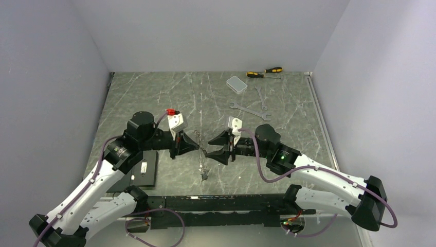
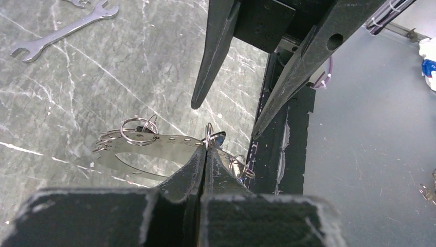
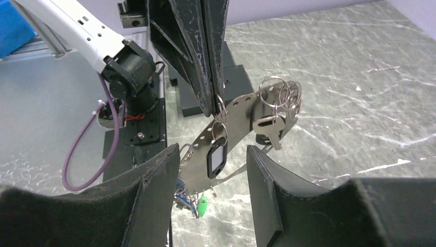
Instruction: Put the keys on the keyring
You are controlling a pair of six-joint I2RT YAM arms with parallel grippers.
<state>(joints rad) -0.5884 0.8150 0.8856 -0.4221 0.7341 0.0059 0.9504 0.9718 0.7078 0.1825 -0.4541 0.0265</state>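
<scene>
Right wrist view: with the left gripper point(image 3: 211, 110) pinched shut on the keyring point(image 3: 239, 116), lifted above the table point(image 3: 360, 77) with keys point(image 3: 268, 128) dangling, the empty, part-open right gripper point(image 3: 212, 150) should approach slowly and grasp one key squarely.

From above, the dangling bunch of small metal keys point(image 1: 204, 169) is too tiny to be told apart. On the right wrist cam, the green-tagged key point(image 3: 202, 204) shows between the black fingers point(image 3: 151, 198) of the right gripper point(image 3: 212, 152). A long silver wrench point(image 2: 81, 2) is cut off at the left wrist view's top edge.
</scene>
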